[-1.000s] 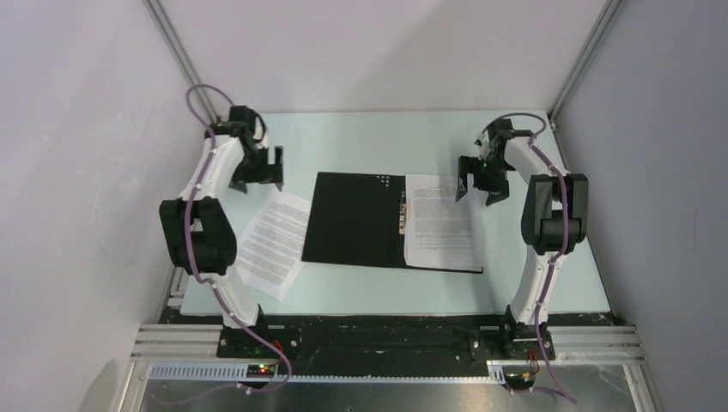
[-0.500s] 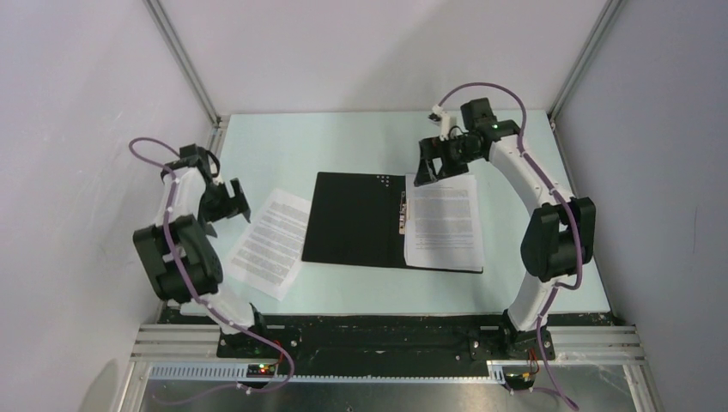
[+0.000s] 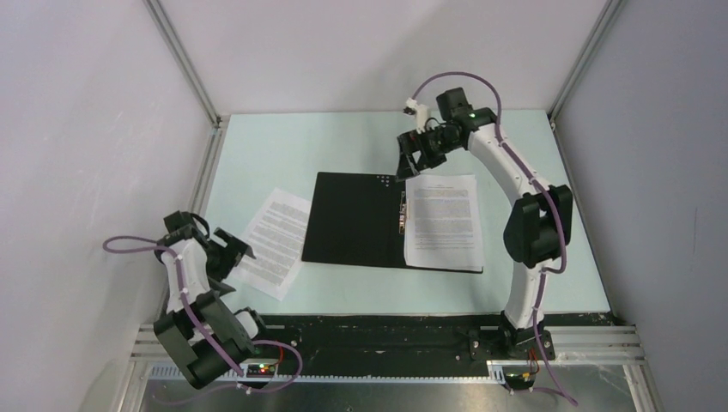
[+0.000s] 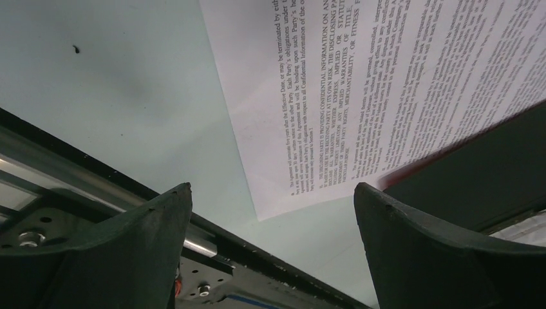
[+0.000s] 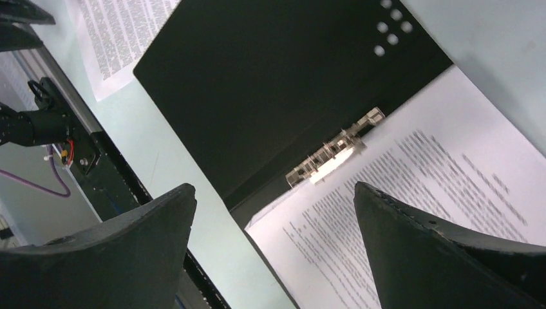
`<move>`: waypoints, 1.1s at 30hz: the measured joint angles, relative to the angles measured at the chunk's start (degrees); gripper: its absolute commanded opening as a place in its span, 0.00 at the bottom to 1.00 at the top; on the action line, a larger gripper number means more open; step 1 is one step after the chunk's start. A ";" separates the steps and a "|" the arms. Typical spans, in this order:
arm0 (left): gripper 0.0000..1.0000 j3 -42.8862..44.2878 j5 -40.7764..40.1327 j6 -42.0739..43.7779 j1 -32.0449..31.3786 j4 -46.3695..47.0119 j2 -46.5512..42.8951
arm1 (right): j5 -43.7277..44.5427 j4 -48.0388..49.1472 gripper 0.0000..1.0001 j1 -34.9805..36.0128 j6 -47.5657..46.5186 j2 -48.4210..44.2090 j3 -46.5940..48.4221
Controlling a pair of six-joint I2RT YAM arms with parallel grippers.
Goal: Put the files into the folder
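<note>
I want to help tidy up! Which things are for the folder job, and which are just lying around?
For the job: the folder, lying open; one sheet on its right half; another sheet on the table left of it; left gripper and right gripper, both open.
Just there: the table, purple cables, metal rail.

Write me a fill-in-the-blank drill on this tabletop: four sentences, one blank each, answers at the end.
1. The folder lies spread open with its ___ inside facing up.
2. One sheet rests on the folder's ___ half, beside the clip.
3. The other sheet lies on the table, to the ___ of the folder.
4. The left gripper and the right gripper are both ___, holding nothing.

Answers: black; right; left; open
</note>
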 measured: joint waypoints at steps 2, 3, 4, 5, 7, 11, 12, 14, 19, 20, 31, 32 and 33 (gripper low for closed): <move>1.00 -0.94 0.22 -1.84 0.61 0.52 -1.49 | -0.50 -0.46 0.98 1.75 -1.33 1.92 2.36; 1.00 -1.14 0.15 -2.60 0.79 0.76 -1.97 | -0.76 -0.70 0.98 2.80 -1.84 3.28 4.28; 1.00 -1.18 -0.09 -3.56 0.98 0.94 -2.25 | -1.14 -0.63 0.97 4.04 -1.97 5.38 7.02; 1.00 -1.18 -0.66 -4.50 1.07 1.14 -2.29 | -1.55 -0.42 0.97 5.11 -1.95 7.32 9.64; 1.00 -1.33 -1.79 -5.79 1.16 1.46 -2.12 | -2.23 0.46 0.97 7.13 -0.90 12.57 16.65; 1.00 -1.42 -4.39 -7.54 1.20 1.66 0.17 | -3.65 5.25 0.97 10.19 3.63 21.07 25.14; 1.00 -1.49 -4.63 -7.67 1.20 1.84 1.11 | -3.93 6.27 0.98 10.62 4.79 21.99 25.11; 1.00 -2.05 -4.92 -7.98 1.01 2.93 3.10 | -4.59 8.70 0.97 11.30 7.19 23.78 25.09; 1.00 -5.90 -3.65 -8.09 -2.43 8.96 4.92 | -5.79 12.98 0.98 12.37 11.34 27.30 25.35; 1.00 -7.08 -3.21 -8.20 -3.06 10.43 4.92 | -6.03 13.99 0.98 12.55 12.26 28.09 25.57; 0.99 -11.74 4.00 -14.60 -3.93 28.89 3.39 | -7.28 25.88 0.99 13.99 23.21 32.96 27.10; 0.99 -12.24 5.27 -14.82 -3.98 32.46 3.89 | -7.43 28.02 0.99 14.73 24.70 34.56 28.00; 0.99 -12.68 6.71 -14.99 -4.00 36.74 4.68 | -7.52 29.53 0.99 15.58 25.77 36.22 29.22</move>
